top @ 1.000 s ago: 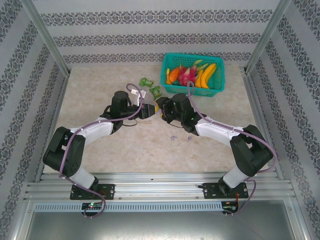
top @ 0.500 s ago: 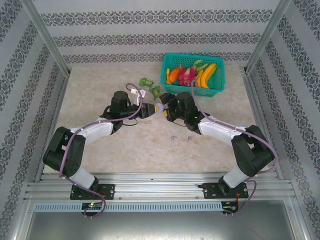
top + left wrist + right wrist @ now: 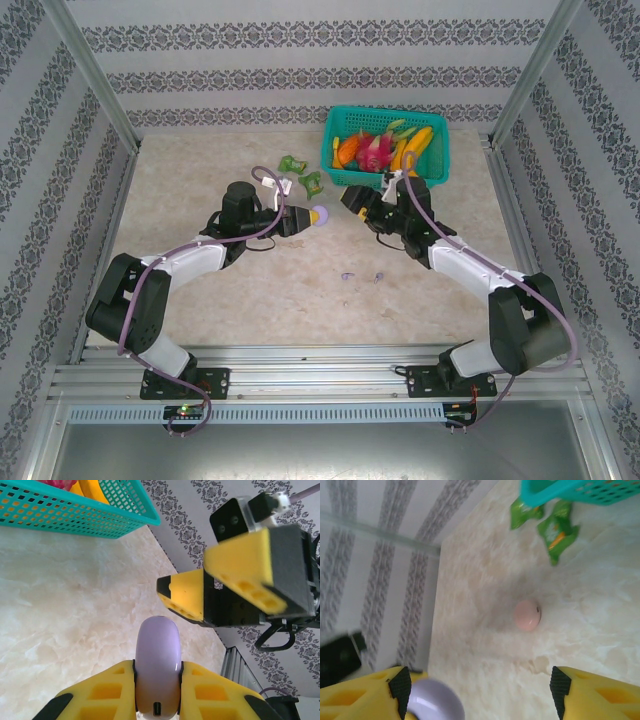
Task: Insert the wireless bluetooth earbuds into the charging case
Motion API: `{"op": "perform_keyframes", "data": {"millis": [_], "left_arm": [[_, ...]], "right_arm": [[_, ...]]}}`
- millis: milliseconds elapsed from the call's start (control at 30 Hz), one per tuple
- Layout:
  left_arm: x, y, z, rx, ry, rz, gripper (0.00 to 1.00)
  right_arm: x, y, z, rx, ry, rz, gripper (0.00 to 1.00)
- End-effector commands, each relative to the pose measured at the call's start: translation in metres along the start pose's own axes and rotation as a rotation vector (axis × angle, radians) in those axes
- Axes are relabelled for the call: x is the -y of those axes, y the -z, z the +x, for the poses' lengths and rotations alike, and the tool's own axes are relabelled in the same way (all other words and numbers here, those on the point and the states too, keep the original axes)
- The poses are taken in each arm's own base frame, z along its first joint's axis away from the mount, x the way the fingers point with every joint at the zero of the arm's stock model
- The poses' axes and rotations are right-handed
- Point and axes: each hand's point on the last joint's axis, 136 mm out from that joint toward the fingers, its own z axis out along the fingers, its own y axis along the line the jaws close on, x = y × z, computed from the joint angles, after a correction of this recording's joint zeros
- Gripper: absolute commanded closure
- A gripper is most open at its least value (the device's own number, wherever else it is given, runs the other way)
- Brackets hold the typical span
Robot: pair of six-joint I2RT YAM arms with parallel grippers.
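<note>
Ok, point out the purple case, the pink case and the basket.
purple case (image 3: 157, 665), left wrist view, middle of its shell
pink case (image 3: 527, 615), right wrist view, centre of its shell
basket (image 3: 60, 512), left wrist view, mesh side wall

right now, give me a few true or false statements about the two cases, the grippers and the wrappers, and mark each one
1. The left gripper is shut on the purple case. True.
2. The right gripper also clamps the purple case. False: its jaws are open and it is apart from the case.
3. The pink case lies inside the basket. False: it sits on the bare table.
4. Green wrappers lie on the table beside the basket. True.
</note>
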Motion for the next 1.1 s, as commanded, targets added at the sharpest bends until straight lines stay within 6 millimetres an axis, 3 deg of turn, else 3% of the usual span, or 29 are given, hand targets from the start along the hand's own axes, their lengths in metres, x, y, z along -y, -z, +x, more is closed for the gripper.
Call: {"op": "perform_keyframes", "data": {"millis": [0,367,733,1067], "left_arm": [[0.008,-0.001,-0.013,0.011,-0.020,0.028,0.95],[0.009,-0.001,-0.015,0.011,-0.022,0.025,0.98],[0.009,0.001,-0.013,0.006,-0.023,0.025,0.99],[0.008,0.001,-0.012,0.007,-0.022,0.025,0.99]], "right_arm": [[-0.016,-0.001,0.025,-0.114,0.234,-0.105,0.26],[-0.016,-0.018,0.050,-0.191,0.279,-0.119,0.28],[0.000,-0.022,0.040,-0.161,0.245,-0.075,0.32],[-0.007,-0.022,0.029,-0.135,0.228,-0.095,0.32]]}}
